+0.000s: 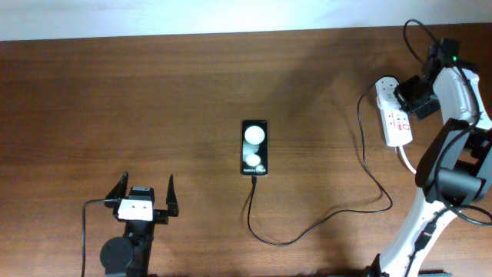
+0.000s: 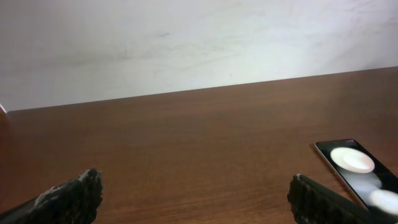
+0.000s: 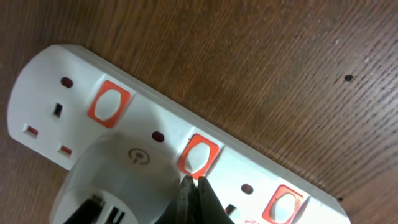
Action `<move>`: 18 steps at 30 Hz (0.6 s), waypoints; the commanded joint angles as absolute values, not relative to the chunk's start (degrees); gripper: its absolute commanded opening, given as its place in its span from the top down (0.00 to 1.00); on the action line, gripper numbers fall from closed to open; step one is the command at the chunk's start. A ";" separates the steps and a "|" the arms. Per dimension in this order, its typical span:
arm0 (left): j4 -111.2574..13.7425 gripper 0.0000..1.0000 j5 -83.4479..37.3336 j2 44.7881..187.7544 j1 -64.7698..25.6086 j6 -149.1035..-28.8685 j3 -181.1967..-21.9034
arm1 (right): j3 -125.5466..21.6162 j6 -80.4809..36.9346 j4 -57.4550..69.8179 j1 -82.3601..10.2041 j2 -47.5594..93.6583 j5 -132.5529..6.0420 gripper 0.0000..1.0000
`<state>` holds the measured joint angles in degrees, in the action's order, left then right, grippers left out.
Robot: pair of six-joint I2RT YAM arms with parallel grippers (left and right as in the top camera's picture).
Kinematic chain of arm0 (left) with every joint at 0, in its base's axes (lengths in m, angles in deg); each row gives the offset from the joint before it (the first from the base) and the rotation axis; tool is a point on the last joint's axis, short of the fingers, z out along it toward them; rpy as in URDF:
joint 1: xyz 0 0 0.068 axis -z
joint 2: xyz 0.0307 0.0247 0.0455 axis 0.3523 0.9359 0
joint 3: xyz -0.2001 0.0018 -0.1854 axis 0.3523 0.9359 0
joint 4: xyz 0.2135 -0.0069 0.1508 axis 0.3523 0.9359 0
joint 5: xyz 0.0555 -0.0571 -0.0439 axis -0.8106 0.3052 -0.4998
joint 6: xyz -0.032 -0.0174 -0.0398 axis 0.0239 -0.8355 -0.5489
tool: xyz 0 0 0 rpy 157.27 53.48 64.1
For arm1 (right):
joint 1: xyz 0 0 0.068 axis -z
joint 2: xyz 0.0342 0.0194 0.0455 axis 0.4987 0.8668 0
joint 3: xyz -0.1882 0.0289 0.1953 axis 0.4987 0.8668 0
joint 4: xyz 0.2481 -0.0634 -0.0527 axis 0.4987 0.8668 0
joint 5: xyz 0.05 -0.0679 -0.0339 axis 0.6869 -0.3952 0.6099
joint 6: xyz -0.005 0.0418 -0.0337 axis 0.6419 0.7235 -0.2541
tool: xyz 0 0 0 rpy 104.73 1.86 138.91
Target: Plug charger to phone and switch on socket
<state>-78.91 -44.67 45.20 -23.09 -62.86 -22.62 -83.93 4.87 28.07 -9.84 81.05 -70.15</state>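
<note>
The right end effector (image 3: 193,184) is pinched shut, holding nothing. Its dark fingertips press together into one point that rests at the near edge of the middle red switch (image 3: 198,155) on the socket (image 3: 74,81). Whether that switch is pushed in, I cannot tell. One more red switch sits on each side of it along the strip. Just beside the fingertips, the round white adapter (image 3: 118,180) of the charger is seated in the socket.

From overhead, this end effector (image 1: 413,96) hangs over the socket (image 1: 397,123), which lies at the far right of the worktop (image 1: 154,92). A thick white cord (image 1: 406,160) leaves the socket's near end.

The charger (image 1: 361,154) cable runs from the socket toward the near side and sweeps left in a loose loop. It then rises to meet the near short edge of the phone (image 1: 255,146). The plug tip is too small to judge how deep it sits.

The phone lies flat in the middle of the worktop, its two white circles facing up.

The left end effector (image 1: 146,185) is spread wide and empty at the near left, well apart from the phone. In its wrist view the end effector (image 2: 193,202) shows two dark fingers (image 2: 68,199) at the lower corners, with the phone (image 2: 357,168) at the right.
</note>
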 commanded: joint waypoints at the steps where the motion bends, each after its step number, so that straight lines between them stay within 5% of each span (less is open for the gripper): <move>1: -79.04 0.01 -44.46 44.96 -23.42 -62.33 -22.19 | -83.49 4.91 27.72 -10.08 81.35 -70.48 0.96; 18: -79.04 0.01 -44.48 44.96 -23.42 -62.33 -22.19 | -87.08 4.87 32.81 -10.39 87.21 -69.41 0.96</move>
<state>-78.91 -44.67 45.20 -23.07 -62.86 -22.62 -85.68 4.85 31.81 -11.96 83.28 -71.27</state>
